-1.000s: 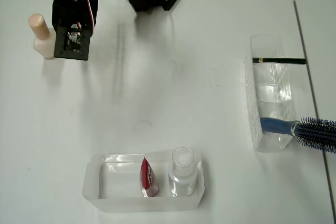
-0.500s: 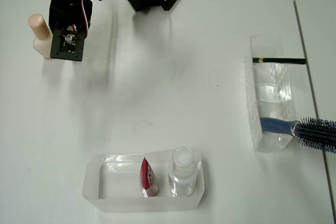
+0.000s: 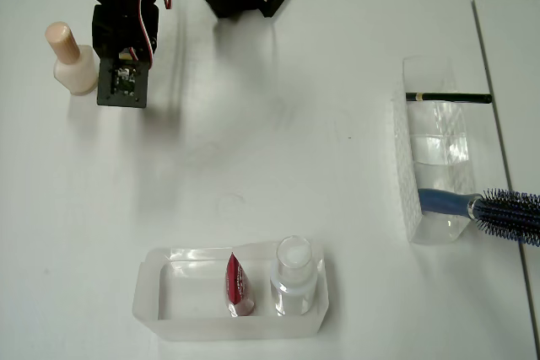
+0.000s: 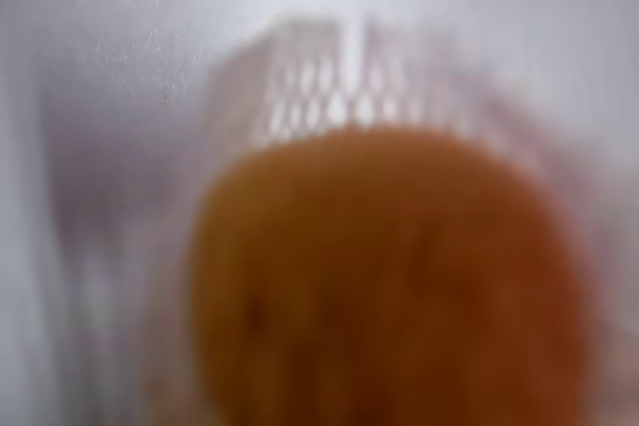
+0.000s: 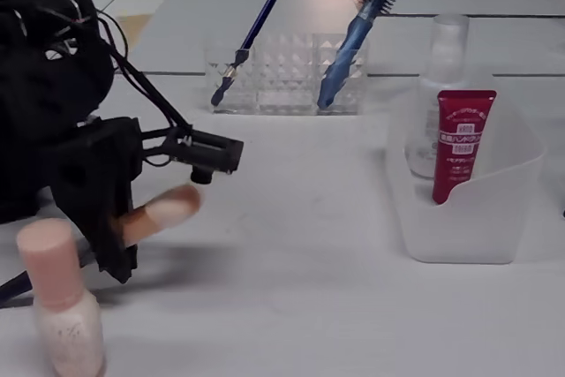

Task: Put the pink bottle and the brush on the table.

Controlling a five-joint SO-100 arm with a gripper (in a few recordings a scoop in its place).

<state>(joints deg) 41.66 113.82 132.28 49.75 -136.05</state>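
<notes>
Gripper (image 5: 163, 209) of mine hangs at the fixed view's left, black and blocky; it is closed on the orange-bristled brush. At the overhead view's upper left the pink bottle (image 3: 71, 61) stands upright on the white table (image 3: 278, 166), cap up, rounded and matte, just beside my arm. Blur fills the wrist view: an orange blob before the white table.
</notes>
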